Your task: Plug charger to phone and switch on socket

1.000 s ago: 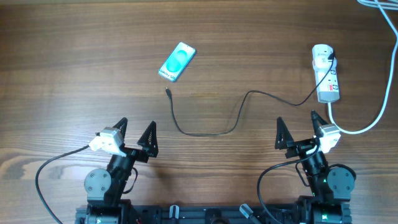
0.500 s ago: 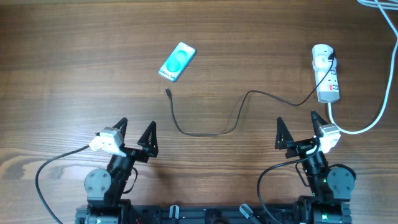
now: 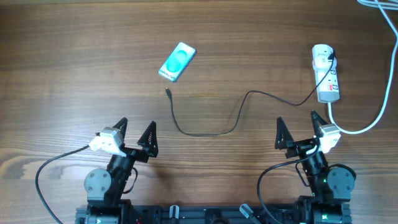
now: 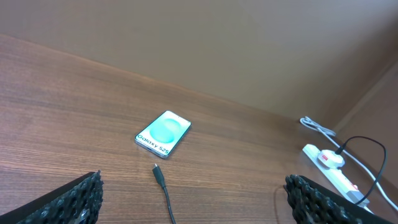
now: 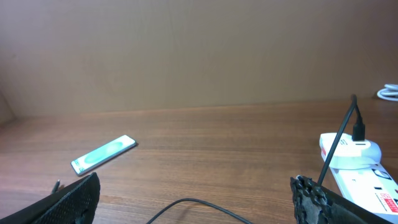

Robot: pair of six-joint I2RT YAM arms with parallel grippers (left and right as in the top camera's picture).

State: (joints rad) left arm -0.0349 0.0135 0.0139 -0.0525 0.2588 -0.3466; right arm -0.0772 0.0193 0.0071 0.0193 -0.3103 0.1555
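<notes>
The phone (image 3: 177,61) with its cyan screen lies flat on the wooden table at the upper left; it also shows in the left wrist view (image 4: 163,133) and the right wrist view (image 5: 104,154). The thin black charger cable (image 3: 205,133) curves from its free connector (image 3: 168,92), just below the phone, to the black plug in the white socket strip (image 3: 326,73) at the far right. The connector (image 4: 158,173) lies apart from the phone. My left gripper (image 3: 134,134) is open and empty near the front edge. My right gripper (image 3: 300,129) is open and empty, just below the socket.
A thick white cord (image 3: 373,121) loops from the socket's near end out to the table's right edge and up to the far right corner. A plain wall stands behind the table in both wrist views.
</notes>
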